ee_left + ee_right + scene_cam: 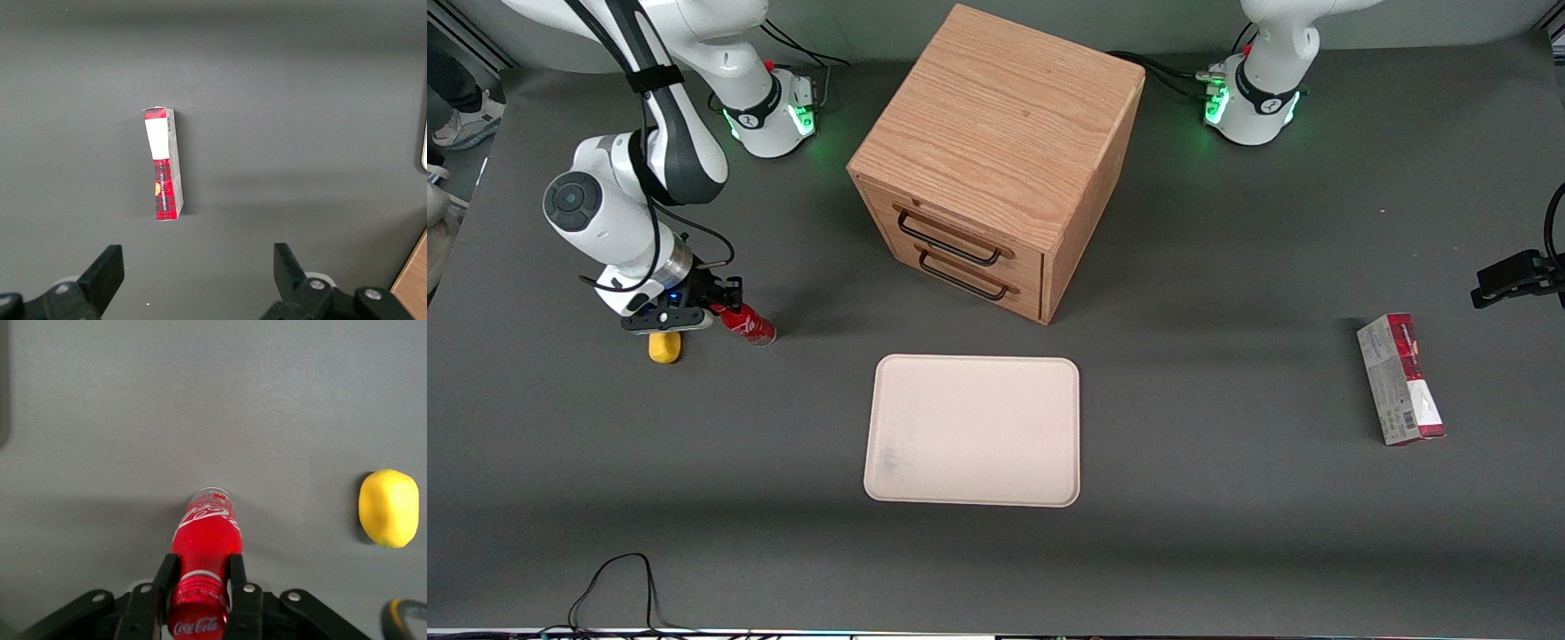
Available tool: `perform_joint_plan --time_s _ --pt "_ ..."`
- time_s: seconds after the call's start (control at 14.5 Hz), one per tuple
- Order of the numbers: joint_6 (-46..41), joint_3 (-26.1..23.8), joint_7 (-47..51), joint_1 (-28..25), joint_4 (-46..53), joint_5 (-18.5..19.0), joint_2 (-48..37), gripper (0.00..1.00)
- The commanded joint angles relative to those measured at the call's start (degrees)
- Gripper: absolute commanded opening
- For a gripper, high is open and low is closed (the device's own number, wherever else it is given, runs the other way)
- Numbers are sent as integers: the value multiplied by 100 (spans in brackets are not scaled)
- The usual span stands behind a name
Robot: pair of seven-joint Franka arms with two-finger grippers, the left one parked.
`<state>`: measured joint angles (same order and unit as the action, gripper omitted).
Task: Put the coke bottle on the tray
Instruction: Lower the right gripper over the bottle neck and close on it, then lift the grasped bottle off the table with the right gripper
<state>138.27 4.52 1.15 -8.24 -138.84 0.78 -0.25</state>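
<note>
The gripper is closing on the neck of the coke bottle, which stands on the table beside a lemon. The tray lies near the middle of the table.

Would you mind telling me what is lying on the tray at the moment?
Nothing: the tray shows only a faint grey smudge. The coke bottle is on the table toward the working arm's end, the gripper closing on its neck, with the yellow lump beside it.
</note>
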Motion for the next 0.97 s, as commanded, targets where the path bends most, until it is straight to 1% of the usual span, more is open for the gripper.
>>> perform_joint_plan --time_s 0.0,0.07,0.14,0.28,0.41,0.69,0.83,0.9 --pt "25 6 -132 51 -12 1 -160 0" --pt "-10 5 -71 42 145 1 -142 0" --pt "-228 -3 -53 51 347 -8 -134 0" --pt "-956 -12 -53 60 1075 -8 -46 0" --pt "-1887 -21 -44 51 2058 -17 156 0" --pt "-3381 -82 122 51 4114 -52 665 0" --pt "-4050 -441 175 77 5265 18 1034 0" --pt "-4297 -512 341 77 5732 123 1236 0"
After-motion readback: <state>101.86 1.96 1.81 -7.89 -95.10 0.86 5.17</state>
